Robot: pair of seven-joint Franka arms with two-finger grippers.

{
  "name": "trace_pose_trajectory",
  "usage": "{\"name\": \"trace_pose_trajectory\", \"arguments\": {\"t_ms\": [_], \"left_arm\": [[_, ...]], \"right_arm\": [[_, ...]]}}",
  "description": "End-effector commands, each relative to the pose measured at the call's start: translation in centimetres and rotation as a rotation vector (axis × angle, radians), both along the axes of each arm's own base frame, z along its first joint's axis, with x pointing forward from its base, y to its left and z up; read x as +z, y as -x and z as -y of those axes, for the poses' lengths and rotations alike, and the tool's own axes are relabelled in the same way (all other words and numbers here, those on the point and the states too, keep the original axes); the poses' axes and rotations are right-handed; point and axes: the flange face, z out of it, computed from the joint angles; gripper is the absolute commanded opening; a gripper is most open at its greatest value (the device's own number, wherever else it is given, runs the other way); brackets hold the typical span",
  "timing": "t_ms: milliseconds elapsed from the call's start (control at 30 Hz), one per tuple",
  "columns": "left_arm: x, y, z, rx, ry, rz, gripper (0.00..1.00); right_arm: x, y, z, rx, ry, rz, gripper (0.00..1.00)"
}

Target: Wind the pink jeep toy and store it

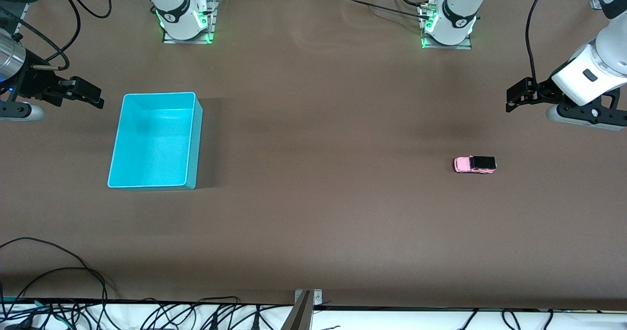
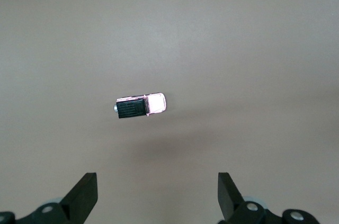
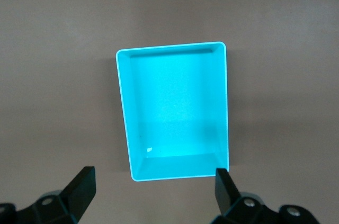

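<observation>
The pink jeep toy (image 1: 474, 164), tiny with a black roof, stands on the brown table toward the left arm's end. It also shows in the left wrist view (image 2: 140, 106). The turquoise bin (image 1: 159, 94) stands empty toward the right arm's end and shows in the right wrist view (image 3: 169, 46). My left gripper (image 1: 512, 100) hangs open and empty over the table beside the jeep, well apart from it; its own view shows it wide open (image 2: 157, 177). My right gripper (image 1: 98, 99) hangs open and empty over the table beside the bin (image 3: 154, 172).
The two arm bases (image 1: 186, 21) (image 1: 448, 26) stand along the table edge farthest from the front camera. Loose black cables (image 1: 73, 271) lie at the table's nearest edge. A metal bracket (image 1: 307, 298) sits at the middle of that edge.
</observation>
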Motion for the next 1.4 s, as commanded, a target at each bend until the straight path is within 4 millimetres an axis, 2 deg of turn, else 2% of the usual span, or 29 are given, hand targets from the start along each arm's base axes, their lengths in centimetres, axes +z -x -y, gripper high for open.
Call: {"name": "trace_pose_trajectory", "arguments": {"t_ms": [0, 500, 1000, 1367], "left_arm": [[0.9, 0.1, -0.2, -0.013, -0.013, 0.0, 1.0], [2.2, 0.6, 0.0, -0.017, -0.009, 0.023, 1.0], [1.8, 0.6, -0.2, -0.022, -0.019, 0.011, 1.0], [3.2, 1.6, -0.2, -0.026, -0.011, 0.011, 1.0]], "right_arm": [[0.8, 0.3, 0.3, 0.017, 0.01, 0.0, 1.0], [0.8, 0.3, 0.3, 0.015, 0.01, 0.0, 1.0], [0.8, 0.3, 0.4, 0.014, 0.01, 0.0, 1.0], [0.8, 0.3, 0.3, 0.015, 0.01, 0.0, 1.0]]}}
